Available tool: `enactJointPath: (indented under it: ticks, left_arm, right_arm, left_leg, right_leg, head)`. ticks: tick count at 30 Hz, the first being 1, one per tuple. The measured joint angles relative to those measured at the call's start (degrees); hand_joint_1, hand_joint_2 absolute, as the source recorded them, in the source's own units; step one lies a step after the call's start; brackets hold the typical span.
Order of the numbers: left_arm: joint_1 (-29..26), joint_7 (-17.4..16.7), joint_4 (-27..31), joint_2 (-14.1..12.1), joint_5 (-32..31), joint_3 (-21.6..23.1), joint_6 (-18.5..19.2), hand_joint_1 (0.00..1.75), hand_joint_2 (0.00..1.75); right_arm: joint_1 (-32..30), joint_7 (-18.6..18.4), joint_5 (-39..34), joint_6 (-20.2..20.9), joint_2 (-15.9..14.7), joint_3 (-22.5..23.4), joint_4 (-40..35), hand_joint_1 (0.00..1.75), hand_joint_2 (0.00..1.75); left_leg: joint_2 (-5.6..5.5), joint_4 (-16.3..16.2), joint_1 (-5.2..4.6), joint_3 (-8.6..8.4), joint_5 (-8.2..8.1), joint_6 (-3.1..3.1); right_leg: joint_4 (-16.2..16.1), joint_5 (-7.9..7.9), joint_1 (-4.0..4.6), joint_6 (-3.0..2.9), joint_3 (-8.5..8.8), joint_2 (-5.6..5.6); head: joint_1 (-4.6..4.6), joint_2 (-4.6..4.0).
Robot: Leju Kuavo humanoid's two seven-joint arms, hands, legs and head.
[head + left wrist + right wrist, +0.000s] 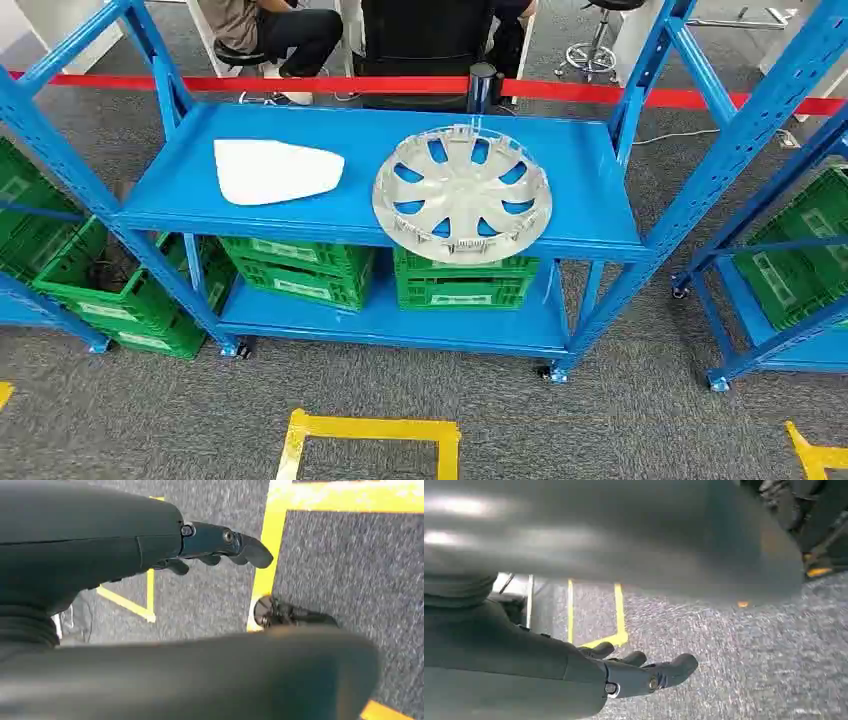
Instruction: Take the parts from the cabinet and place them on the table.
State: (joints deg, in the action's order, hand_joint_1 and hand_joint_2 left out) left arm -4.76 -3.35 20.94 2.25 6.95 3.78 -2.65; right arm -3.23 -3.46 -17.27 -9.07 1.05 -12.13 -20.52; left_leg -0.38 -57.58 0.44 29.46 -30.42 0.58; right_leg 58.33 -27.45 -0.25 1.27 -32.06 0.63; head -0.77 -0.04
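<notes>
A blue cabinet (200,190) of open shelves stands on grey carpet (620,420). On its lower shelf sit two stacks of green crates (462,282), one left of centre and one right of centre; what lies inside them cannot be made out, since the upper shelf covers their tops. More green crates (100,290) stand on the neighbouring racks to the left and right.

The parts lie on the upper shelf. A silver wheel cover (462,193) with curved spokes lies flat right of centre, its near edge reaching the shelf's front lip. A flat white panel (274,171) lies just left of it, apart from it.

Neither part is near a hand. In the left wrist view, the left hand (220,547) hangs over the carpet beside yellow floor tape (265,565), its dark fingers (252,550) loosely curled, slightly apart and holding nothing. In the right wrist view, the right hand (644,672) hangs likewise over carpet, fingers (679,666) gently bent, apart and holding nothing.

Behind the cabinet runs a red barrier band (300,84), with seated people (290,30) beyond it.
</notes>
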Motion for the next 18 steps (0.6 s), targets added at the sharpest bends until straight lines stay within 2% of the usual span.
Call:
enactJointPath:
  ticks: [3,12,13,18]
  left_arm:
    - [0.76,-0.54,-0.55,0.46,1.69,0.96,-0.93,0.00,0.00]
    - [2.76,-2.14,-2.20,1.57,6.82,3.06,-3.58,0.00,0.00]
    - [2.93,-2.23,-2.34,1.64,7.33,3.30,-3.91,0.00,0.00]
    - [3.95,-2.71,-3.39,2.21,9.99,4.50,-5.13,0.00,0.00]
  right_arm:
    - [1.05,2.22,-4.10,-2.82,0.00,-2.58,1.15,0.00,1.75]
    - [4.50,12.18,-16.06,-10.17,-0.78,-9.39,4.82,0.00,1.75]
    - [4.87,13.30,-17.40,-10.91,-0.90,-9.97,5.20,0.00,0.00]
    - [7.27,18.38,-23.51,-14.27,-1.94,-13.38,7.44,0.00,0.00]
  left_leg:
    - [0.00,0.00,0.00,0.00,0.00,0.00]
    - [0.00,0.00,-0.01,-0.01,0.00,0.00]
    - [0.00,0.00,-0.02,-0.01,0.00,0.00]
    - [0.00,-0.01,-0.02,-0.01,0.00,0.01]
  right_leg:
    - [0.00,0.00,0.00,0.00,0.01,0.00]
    - [0.00,0.01,-0.01,0.01,0.02,0.00]
    - [0.00,0.01,-0.01,0.01,0.01,0.00]
    - [0.00,0.01,-0.02,0.02,0.04,0.00]
  head:
    - [0.00,0.00]
    - [0.04,0.00]
    - [0.00,0.00]
    - [0.04,0.00]
